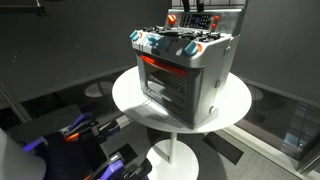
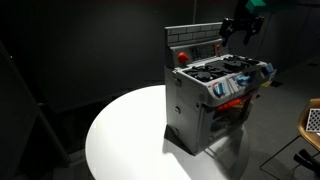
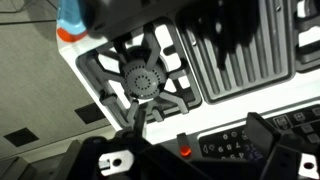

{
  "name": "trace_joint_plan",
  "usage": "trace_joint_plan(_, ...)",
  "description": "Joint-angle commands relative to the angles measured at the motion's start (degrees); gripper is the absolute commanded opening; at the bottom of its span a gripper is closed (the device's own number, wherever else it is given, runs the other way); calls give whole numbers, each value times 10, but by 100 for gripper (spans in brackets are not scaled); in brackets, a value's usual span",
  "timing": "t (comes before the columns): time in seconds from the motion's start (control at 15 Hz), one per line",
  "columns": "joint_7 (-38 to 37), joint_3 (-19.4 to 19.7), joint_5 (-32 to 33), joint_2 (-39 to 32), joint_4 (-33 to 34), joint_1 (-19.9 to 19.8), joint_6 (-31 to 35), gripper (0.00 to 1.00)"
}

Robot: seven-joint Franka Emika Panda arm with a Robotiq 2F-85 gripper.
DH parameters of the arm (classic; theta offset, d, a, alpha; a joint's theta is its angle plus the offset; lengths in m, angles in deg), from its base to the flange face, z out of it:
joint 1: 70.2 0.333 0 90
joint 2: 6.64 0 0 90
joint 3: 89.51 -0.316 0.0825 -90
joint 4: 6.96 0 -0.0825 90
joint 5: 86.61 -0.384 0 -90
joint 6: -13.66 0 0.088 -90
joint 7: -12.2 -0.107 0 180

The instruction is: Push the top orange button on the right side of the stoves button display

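Stove (image 1: 185,72): small silver-grey toy oven, upright on round white table (image 1: 130,95), nearer its far edge. Red-orange window rim, blue and red knobs in front. Button display (image 1: 196,20): narrow grey strip on upright back panel, dark centre, red-orange button (image 3: 185,151) at the end.

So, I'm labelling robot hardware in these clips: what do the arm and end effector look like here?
The end effector is black and blocky with dark fingers; both show a pale squarish plate with a dark round hole in the wrist view. A teal-green patch sits on the wrist above it. Cables and the rest of the arm are too dark or out of frame.
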Motion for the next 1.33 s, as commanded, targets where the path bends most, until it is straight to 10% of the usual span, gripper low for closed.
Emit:
trace_joint_plan(0.0,60,-12,-60,75,-53,-2,-54,100)
trace_joint_plan(0.73,195,-15,-150,203,-99,-9,-259,100)
trace_joint_plan(1.27,183,-24,-140,196,-92,-14,-271,100)
